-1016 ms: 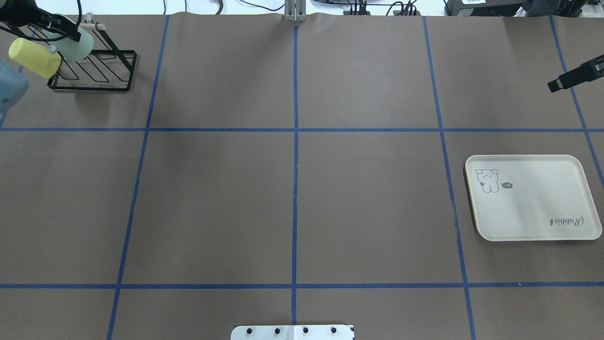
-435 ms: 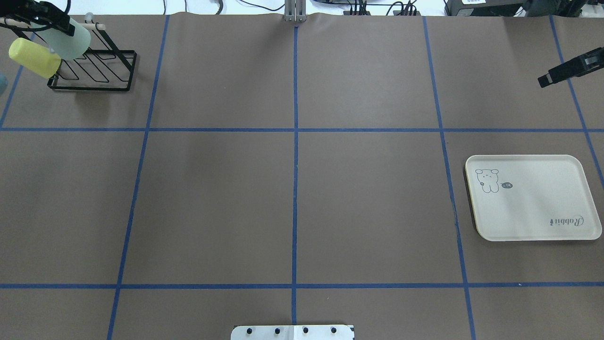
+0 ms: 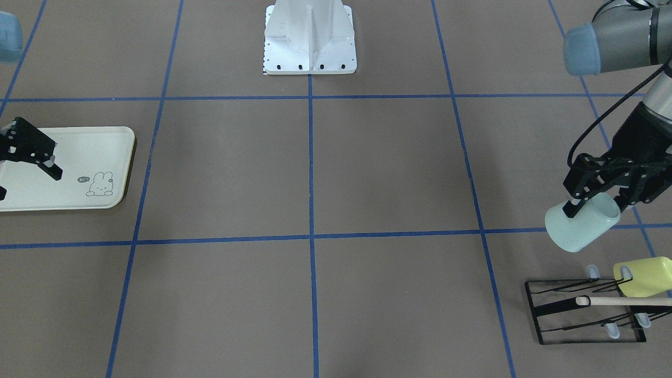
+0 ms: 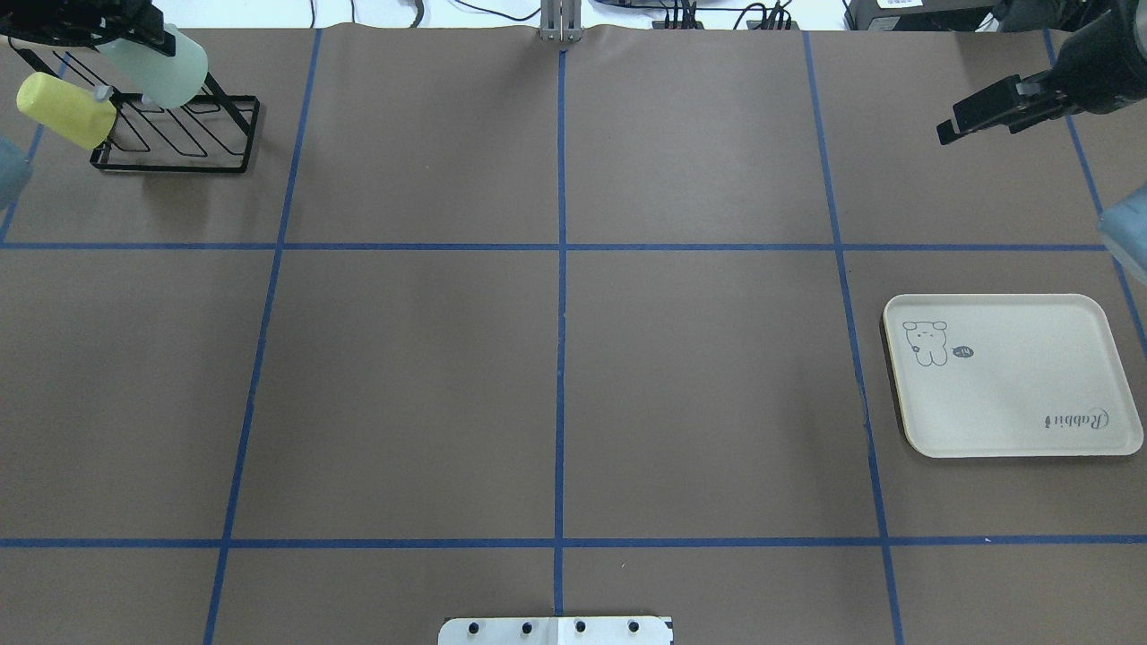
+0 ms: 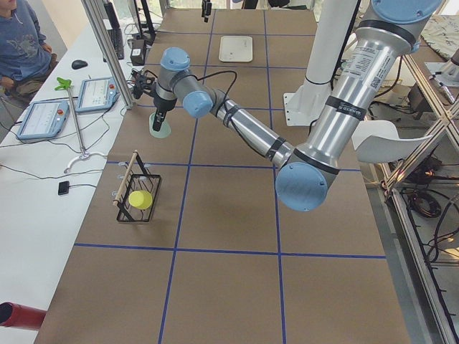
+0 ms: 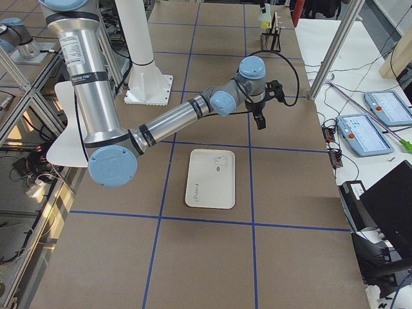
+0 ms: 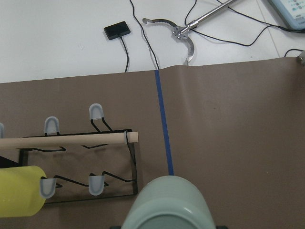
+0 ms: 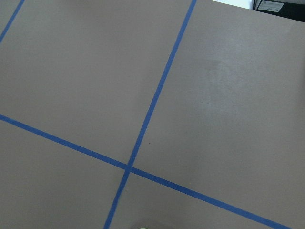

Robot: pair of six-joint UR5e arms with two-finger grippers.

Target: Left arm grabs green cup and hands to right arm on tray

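My left gripper (image 3: 596, 206) is shut on the rim of the pale mint-green cup (image 3: 580, 229) and holds it tilted in the air, just above and beside the black wire rack. The cup also shows in the overhead view (image 4: 163, 68), under the left gripper (image 4: 139, 34), and fills the bottom of the left wrist view (image 7: 167, 205). The cream tray (image 4: 1013, 394) lies on the table's right side with nothing on it. My right gripper (image 4: 952, 127) hangs open and empty beyond the tray; in the front view this gripper (image 3: 27, 181) overlaps the tray (image 3: 94, 149).
The black wire rack (image 4: 179, 134) with a wooden bar stands at the far left corner and carries a yellow-green cup (image 4: 61, 109) on a peg. Blue tape lines grid the brown table. The robot's white base plate (image 3: 310, 37) sits at mid-table on the robot's side.
The left gripper has lifted the green cup off the rack and carried it a little right. The right gripper has moved left, toward the table's middle.
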